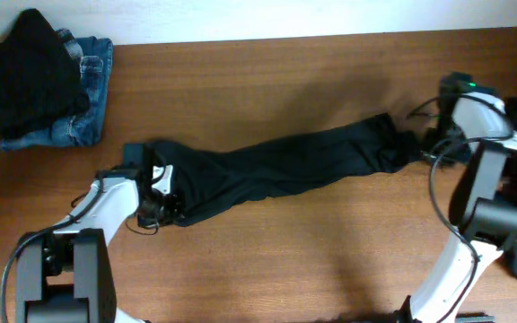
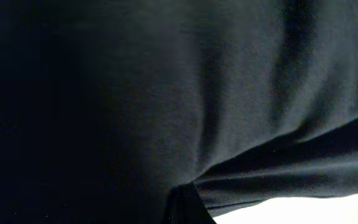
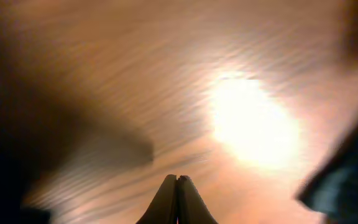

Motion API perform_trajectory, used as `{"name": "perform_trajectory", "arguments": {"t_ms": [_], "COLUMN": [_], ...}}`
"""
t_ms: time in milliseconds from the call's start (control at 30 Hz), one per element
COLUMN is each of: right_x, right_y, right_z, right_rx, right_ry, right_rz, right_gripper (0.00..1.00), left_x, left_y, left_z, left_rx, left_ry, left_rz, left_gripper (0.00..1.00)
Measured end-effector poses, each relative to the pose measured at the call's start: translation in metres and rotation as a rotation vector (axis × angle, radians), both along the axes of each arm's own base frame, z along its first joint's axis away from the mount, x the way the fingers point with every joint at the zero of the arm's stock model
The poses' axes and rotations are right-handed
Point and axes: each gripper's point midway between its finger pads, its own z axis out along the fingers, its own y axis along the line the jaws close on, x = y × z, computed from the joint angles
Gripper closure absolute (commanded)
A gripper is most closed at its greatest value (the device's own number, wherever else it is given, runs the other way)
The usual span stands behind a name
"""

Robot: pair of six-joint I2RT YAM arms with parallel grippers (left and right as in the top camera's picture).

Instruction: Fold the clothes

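L wrist cam: all dark cloth, fingers hidden. The left gripper (image 1: 158, 199) is closed at L end of the black trousers (image 1: 285, 166), grip unclear. At R end, right gripper (image 3: 177, 180) tips together, view blurred. Trousers stretched across table (image 1: 285, 72). Black garment (image 1: 30, 72) lies on jeans (image 1: 92, 103), far-left corner.

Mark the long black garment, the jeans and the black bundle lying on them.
long black garment (image 1: 276, 166): overhead view, middle of its length.
jeans (image 1: 97, 85): overhead view, exposed right side of the denim.
black bundle (image 1: 25, 76): overhead view, its centre.
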Motion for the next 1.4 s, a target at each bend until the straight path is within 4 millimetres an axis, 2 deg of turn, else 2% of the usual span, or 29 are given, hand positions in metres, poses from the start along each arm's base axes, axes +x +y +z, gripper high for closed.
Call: {"name": "perform_trajectory", "arguments": {"t_ms": [133,233,300,433,500,600,700,733,867,933,1033,1133,1400], "right_x": [-0.02,-0.028,-0.028,-0.01,-0.001,0.012,0.018,0.02,0.024,0.026,0.026,0.022,0.019], "right_y": [-0.029,-0.036,-0.032,-0.011,0.015,0.063,0.107,0.132,0.185,0.217,0.241,0.253,0.248], "right_z": [0.002,0.002,0.003,0.012,0.023,0.053,0.079,0.087,0.09,0.09,0.088,0.08,0.036], "right_rx": [-0.029,-0.022,0.006,0.127,0.263,0.46,0.573,0.618,0.681,0.684,0.656,0.62,0.583], "right_ry": [0.014,0.023,0.018,-0.047,-0.098,-0.189,-0.238,-0.245,-0.234,-0.225,-0.2,-0.151,-0.019], "right_rz": [-0.119,-0.159,-0.167,-0.116,-0.034,0.149,0.328,0.426,0.636,0.756,0.831,0.85,0.765], "right_gripper": [0.96,0.96,0.96,0.96,0.96,0.96,0.96,0.96,0.96,0.95,0.95,0.95,0.95], "left_x": [-0.005,-0.008,-0.01,-0.005,0.008,0.021,0.024,0.024,0.028,0.028,0.029,0.029,0.03], "left_y": [0.017,0.031,0.037,0.049,0.052,0.055,0.057,0.057,0.057,0.057,0.057,0.058,0.058], "left_z": [0.001,0.001,0.002,0.01,0.018,0.025,0.026,0.026,0.026,0.026,0.026,0.026,0.026], "left_rx": [0.022,0.069,0.099,0.162,0.178,0.191,0.197,0.198,0.201,0.201,0.201,0.201,0.201], "left_ry": [0.038,0.075,0.096,0.123,0.092,0.053,0.043,0.042,0.028,0.026,0.023,0.022,0.02], "left_rz": [0.05,0.069,0.073,0.073,0.076,0.08,0.081,0.081,0.082,0.083,0.083,0.083,0.083], "left_gripper": [0.99,0.99,0.99,0.99,0.99,0.99,0.99,0.99,0.99,0.99,0.99,0.99,0.99]}}
